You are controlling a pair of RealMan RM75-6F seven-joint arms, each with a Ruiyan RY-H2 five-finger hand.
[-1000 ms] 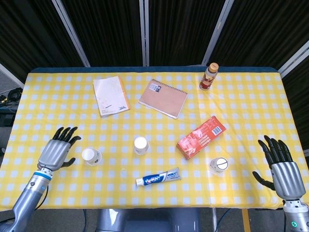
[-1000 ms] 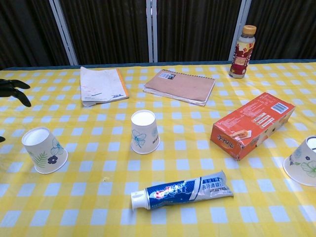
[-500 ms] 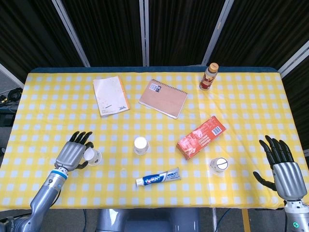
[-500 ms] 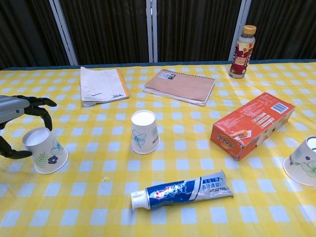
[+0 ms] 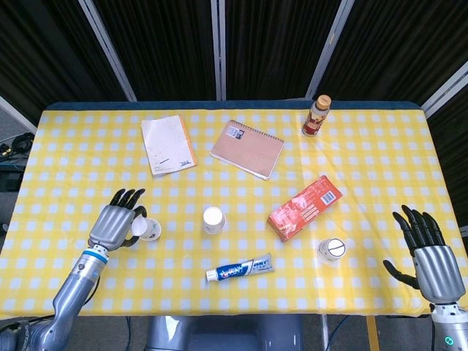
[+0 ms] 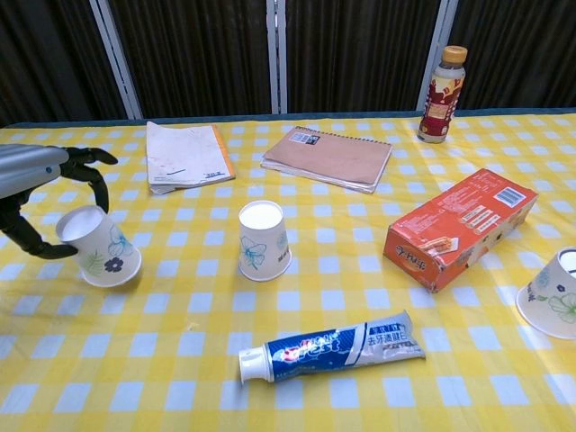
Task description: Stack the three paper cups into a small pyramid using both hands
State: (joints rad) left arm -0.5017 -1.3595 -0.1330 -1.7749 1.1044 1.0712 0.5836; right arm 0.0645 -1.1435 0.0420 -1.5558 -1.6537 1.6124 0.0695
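Three upside-down white paper cups with flower prints are on the yellow checked table. My left hand grips the left cup, which is tilted with its base towards the hand. The middle cup stands alone at the table's centre. The right cup stands near the front right. My right hand hangs open with fingers spread at the table's right front edge, well apart from that cup; the chest view does not show it.
A toothpaste tube lies in front of the middle cup. An orange box lies between the middle and right cups. Further back are a brown notebook, a white booklet and a drink bottle.
My left hand moved right to the left cup, closed its fingers round it, and shifted it inward while tipping it. The right hand has barely moved.
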